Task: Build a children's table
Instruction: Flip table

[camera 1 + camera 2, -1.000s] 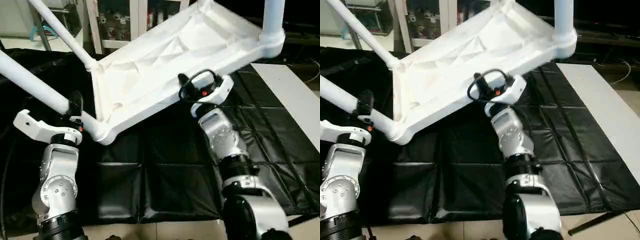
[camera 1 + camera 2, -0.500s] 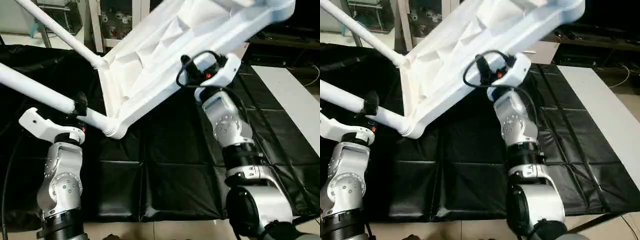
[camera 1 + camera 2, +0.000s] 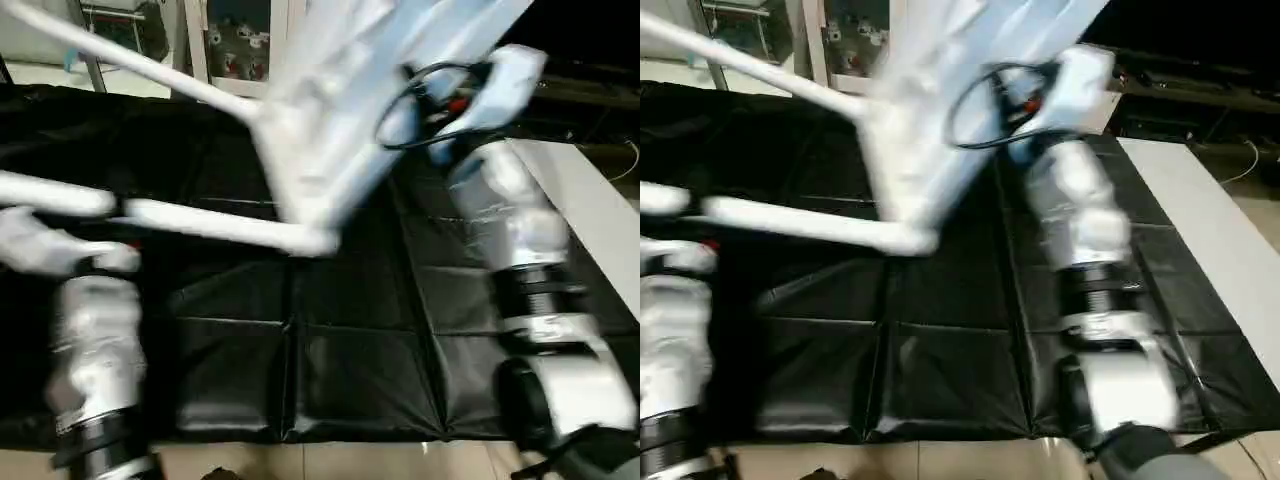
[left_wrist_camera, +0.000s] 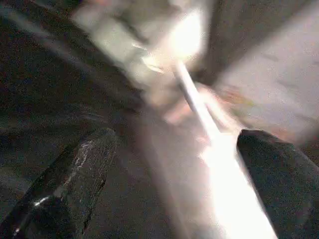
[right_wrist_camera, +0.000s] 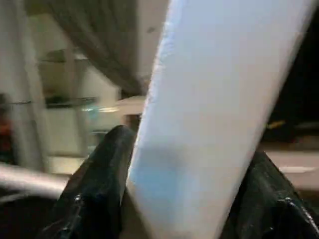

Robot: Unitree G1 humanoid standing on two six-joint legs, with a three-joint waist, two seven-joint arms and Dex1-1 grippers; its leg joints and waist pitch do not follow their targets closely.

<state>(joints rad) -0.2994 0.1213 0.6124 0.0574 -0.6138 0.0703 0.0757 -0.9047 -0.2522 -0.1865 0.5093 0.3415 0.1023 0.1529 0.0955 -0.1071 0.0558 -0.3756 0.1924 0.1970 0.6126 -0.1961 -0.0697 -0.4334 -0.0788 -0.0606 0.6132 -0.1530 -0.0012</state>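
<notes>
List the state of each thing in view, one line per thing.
Table top: tilted steeply, one corner down on the mat, legs fitted.
Lower leg: in its corner socket, lying nearly level above the mat.
Upper leg: in its socket, slanting up and away.
Right gripper: closed on the table top's edge.
Left gripper: open, lower leg between its fingers.
Black mat: spread flat, creased.

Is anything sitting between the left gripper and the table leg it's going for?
Nothing visible does. In the left wrist view the white table leg runs through the gap between the two black fingers, which stand wide apart, with only the blurred background behind.
</notes>
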